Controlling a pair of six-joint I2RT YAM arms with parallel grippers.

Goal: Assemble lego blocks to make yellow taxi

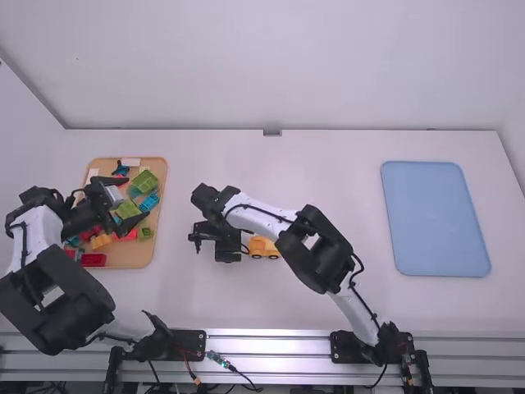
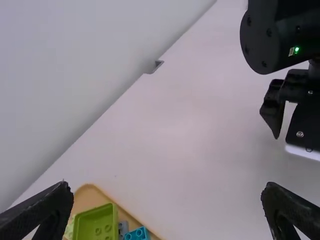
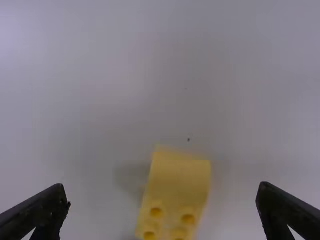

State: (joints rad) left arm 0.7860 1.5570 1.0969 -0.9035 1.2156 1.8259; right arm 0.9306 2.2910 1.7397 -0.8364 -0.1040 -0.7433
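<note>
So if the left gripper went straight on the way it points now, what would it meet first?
Probably the bare table beyond the tray: the line between the left gripper's open fingers runs onto it, with the right arm off to one side. Depth is hard to judge.

Room between right arm [image 1: 330, 264] and blue tray [image 1: 435, 218]

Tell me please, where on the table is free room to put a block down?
Free: a wide patch between right arm and blue tray, a narrow one between brown tray and right gripper. Crowded: the brown tray, with blocks under the left gripper, and around the yellow car.
</note>
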